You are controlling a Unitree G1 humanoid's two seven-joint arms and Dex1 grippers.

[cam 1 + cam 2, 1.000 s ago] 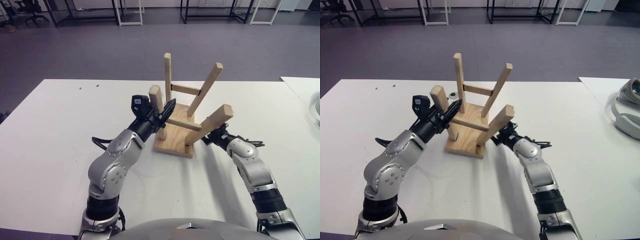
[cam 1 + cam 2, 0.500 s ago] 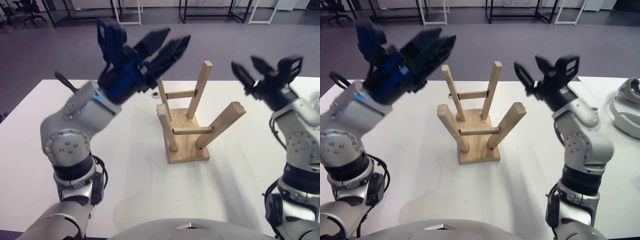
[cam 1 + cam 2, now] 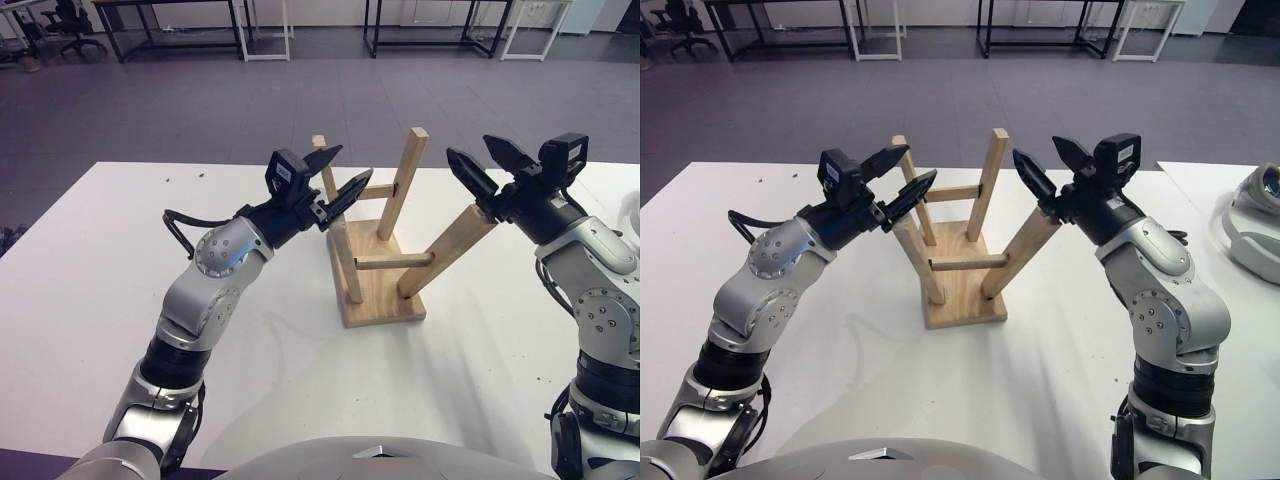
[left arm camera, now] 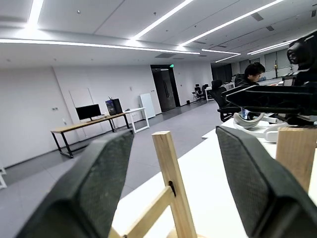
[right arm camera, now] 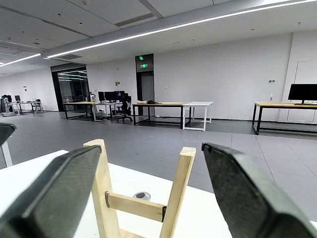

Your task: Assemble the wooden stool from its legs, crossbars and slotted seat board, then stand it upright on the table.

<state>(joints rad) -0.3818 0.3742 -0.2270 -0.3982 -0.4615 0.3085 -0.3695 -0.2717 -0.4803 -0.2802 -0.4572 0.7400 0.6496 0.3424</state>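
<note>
Stool stood assembled but inverted on its seat. Left gripper was part open, leg just ahead of jaws; right gripper part open, leg beneath. Next, presumably: clamp, flip upright.

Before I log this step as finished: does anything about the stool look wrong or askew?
Yes. The stool stands upside down: its seat board lies flat on the table, with the legs pointing up. The legs splay about evenly.
</note>
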